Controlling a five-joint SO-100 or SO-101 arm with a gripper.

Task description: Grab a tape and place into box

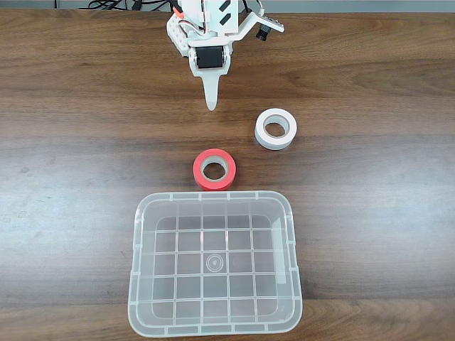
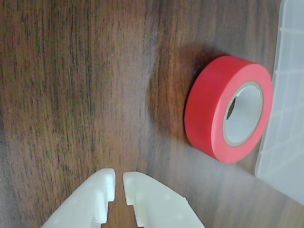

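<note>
**Lining up on the red roll, nothing grabbed yet**

So the claw [image 2: 118,183] is basically together right now, just a thin slit between the two white tips in the wrist view, and it's holding nothing. In the fixed view it hangs over the counter [image 1: 71,142] near the far edge, pointing down toward the rolls.

The tape [image 1: 214,169] is lying flat on the counter, hole facing up, just beside the far wall of the box [image 1: 146,213]. In the wrist view they look nearly touching; I can't tell if there's a real gap.

My take on doing this bit well: spread the tips first, well before dropping. Then go for one tip inside the core and one outside, on the side facing away from the box, since the box wall crowds the other side. Come in centred so the roll doesn't skate off.

There's also a white roll [image 1: 276,128] off to the right in the fixed view, apart from the red one. Leave it.

Box is empty, only its gridded bottom showing.
</note>
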